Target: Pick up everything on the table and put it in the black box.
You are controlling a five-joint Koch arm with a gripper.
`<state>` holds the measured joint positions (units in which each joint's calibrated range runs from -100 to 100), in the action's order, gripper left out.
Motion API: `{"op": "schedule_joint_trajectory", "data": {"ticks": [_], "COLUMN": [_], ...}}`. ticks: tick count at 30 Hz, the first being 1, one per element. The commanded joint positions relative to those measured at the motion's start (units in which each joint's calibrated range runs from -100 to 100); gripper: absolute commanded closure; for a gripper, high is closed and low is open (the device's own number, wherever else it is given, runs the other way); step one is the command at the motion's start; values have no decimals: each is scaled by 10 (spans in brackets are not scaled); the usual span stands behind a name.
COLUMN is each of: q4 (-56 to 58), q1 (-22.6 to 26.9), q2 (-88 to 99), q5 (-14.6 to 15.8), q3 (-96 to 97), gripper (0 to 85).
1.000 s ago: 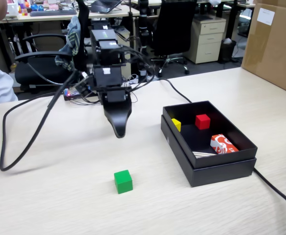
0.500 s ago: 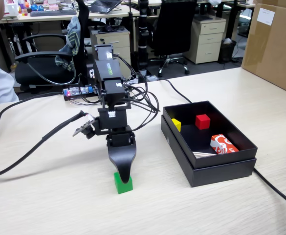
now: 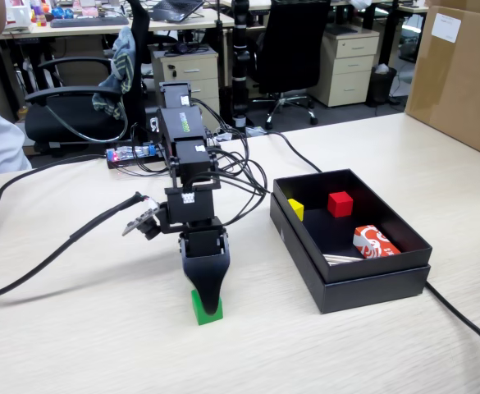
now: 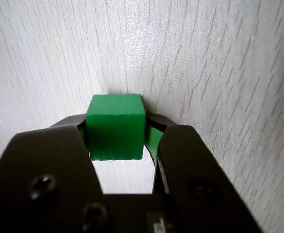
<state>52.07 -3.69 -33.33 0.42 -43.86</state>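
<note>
Arm: Koch arm (image 3: 182, 156) leaning forward from its base at the far side of the surface (image 3: 84, 345), wrist pitched downward so the gripper (image 3: 206, 302) points at the surface.
Gripper: black, tapering to a narrow tip in the fixed view; in the wrist view (image 4: 116, 133) its two halves enter from the lower edge.
Jaws: set on either side of the green cube, both inner faces against the cube's sides in the wrist view; clamped on it.
Green cube (image 3: 206, 310): resting on the surface at about 9 o'clock from the black box, well apart from it; its upper part hidden by the gripper tip in the fixed view. In the wrist view (image 4: 116, 127) it fills the gap between the jaws, top face plain and matte.
Black box (image 3: 350, 283): shallow, open, sitting in a slightly wider black tray, at about 3 o'clock from the gripper.
Box contents: red cube (image 3: 340, 203) toward the far wall; yellow cube (image 3: 296, 209) at 9 o'clock from the red one, against the box's left wall; red-and-white item (image 3: 374, 242) at the near right; a pale flat strip (image 3: 342, 258) along the near wall.
Cables: black cable (image 3: 51, 246) curving over the surface left of the arm; another (image 3: 461, 320) running off past the box's near right corner.
Carton: brown cardboard carton (image 3: 457, 74) at the far right edge.
</note>
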Motion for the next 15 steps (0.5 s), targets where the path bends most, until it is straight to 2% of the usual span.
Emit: {"op": "schedule_joint_trajectory", "data": {"ticks": [1,3,7,14,15], "q4": [4,11,48,95,108], "q1": [0,0,3,39,56], "q2": [11,11,48,332,406], "q5": [-6,-5,0,22,31], "q3": [-36,-36,-31,45,52], "gripper": [801,846,846,846,846]}}
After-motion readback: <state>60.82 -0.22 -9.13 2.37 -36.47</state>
